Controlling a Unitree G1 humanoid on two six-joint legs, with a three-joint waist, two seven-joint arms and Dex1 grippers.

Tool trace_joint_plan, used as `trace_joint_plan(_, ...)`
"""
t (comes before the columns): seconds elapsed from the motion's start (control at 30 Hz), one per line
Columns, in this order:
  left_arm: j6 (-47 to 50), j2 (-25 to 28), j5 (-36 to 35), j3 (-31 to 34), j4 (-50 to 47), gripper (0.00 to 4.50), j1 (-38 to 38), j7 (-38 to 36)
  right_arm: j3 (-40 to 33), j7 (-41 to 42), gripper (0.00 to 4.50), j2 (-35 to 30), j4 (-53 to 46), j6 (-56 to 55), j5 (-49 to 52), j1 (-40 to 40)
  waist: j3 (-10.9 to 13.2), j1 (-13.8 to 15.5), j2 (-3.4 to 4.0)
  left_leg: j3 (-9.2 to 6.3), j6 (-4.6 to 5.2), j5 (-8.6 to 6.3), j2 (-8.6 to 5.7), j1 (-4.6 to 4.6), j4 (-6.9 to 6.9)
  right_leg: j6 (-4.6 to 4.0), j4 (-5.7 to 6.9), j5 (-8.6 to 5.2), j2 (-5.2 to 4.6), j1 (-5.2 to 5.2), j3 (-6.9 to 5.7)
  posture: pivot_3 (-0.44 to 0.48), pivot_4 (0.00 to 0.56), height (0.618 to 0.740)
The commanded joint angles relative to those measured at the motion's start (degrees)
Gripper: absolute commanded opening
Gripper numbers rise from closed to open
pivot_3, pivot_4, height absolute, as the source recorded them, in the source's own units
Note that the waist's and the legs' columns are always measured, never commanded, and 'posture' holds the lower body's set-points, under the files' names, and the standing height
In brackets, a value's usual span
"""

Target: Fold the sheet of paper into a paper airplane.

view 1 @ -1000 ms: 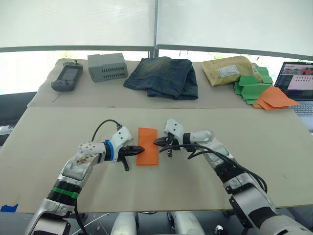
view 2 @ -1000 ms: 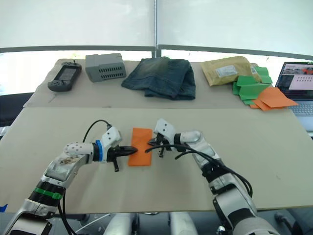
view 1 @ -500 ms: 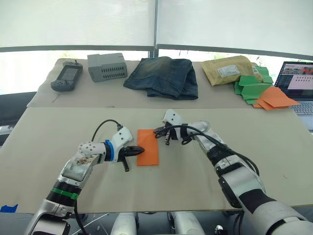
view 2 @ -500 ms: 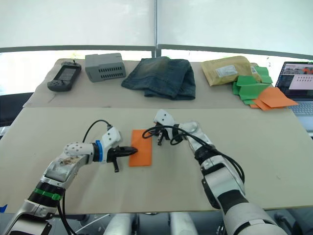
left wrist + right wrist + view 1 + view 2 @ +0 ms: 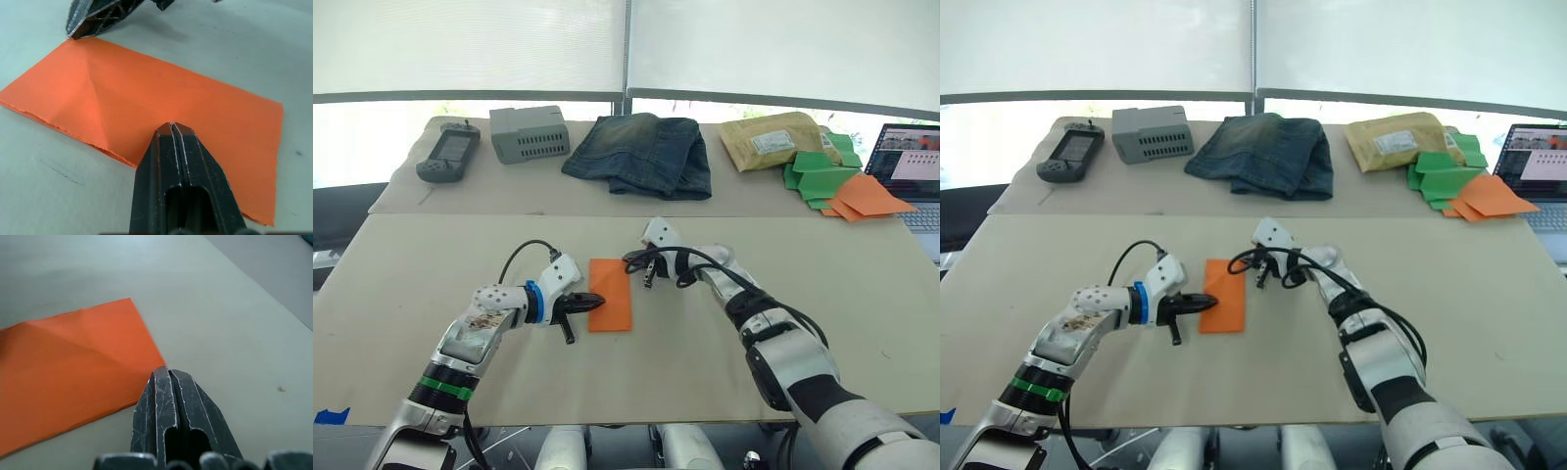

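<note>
No text, brand, number or sign can be read anywhere. The padded envelope at the far right of the tabletop carries a white label, but its print is too small to make out. The laptop at the far right edge shows a lit screen whose contents cannot be read either.

We see the sheet of paper in bright, plain orange on a beige worktop, with the black fingers of our left claw and right claw at its edges. At the far side lie faded blue jeans, a pale grey box, a dark grey handheld device and a tan padded envelope with a white label. Beside the envelope sits a pile of green and orange papers.
</note>
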Motion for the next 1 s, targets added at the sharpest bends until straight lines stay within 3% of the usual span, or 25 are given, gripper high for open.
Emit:
trace_joint_plan(0.03,-1.4,-0.7,1.2,-1.2,0.4,0.00,-0.8,0.3,2.2,3.5,0.01,-0.3,-1.3,-0.7,-2.0,4.0,0.0,-0.1,0.00,0.00,0.00,0.00,0.00,0.00,-0.04,0.00,0.00,0.00,0.00,0.00,0.01,0.000,0.150,0.728)
trace_joint_plan(0.33,-2.2,-1.8,2.3,-1.9,2.0,0.00,-1.9,-0.2,6.0,11.2,0.01,-3.0,-13.4,3.1,-2.9,10.9,-0.1,-0.3,0.13,-0.01,0.00,0.00,-0.02,0.06,-0.18,-0.02,-0.05,-0.04,0.00,0.01,0.00,0.000,0.150,0.728)
trace_joint_plan(0.6,-2.8,-2.3,2.5,-2.3,2.4,0.00,-1.6,-0.5,10.7,16.8,0.01,-8.3,-33.8,13.0,-2.2,19.9,-0.2,-0.2,0.22,-0.02,0.00,-0.01,-0.04,0.07,-0.21,0.03,-0.07,-0.12,0.02,0.02,-0.01,0.000,0.150,0.728)
trace_joint_plan(0.8,-2.7,-2.3,2.4,-2.2,2.7,0.00,-1.6,-0.8,11.9,16.1,0.01,-10.3,-41.9,17.4,-1.9,24.1,-0.2,0.1,0.24,-0.01,0.00,-0.01,-0.09,0.11,-0.23,-0.02,-0.07,-0.19,0.04,0.02,-0.02,0.000,0.150,0.728)
trace_joint_plan(1.0,-2.4,-2.4,2.3,-2.4,2.5,0.00,-1.4,-1.1,9.2,11.3,0.01,-9.5,-42.8,18.5,-1.2,22.5,-0.2,0.1,0.24,0.01,0.00,0.00,-0.06,0.17,-0.24,-0.05,-0.05,-0.21,0.08,0.03,-0.01,0.000,0.150,0.728)
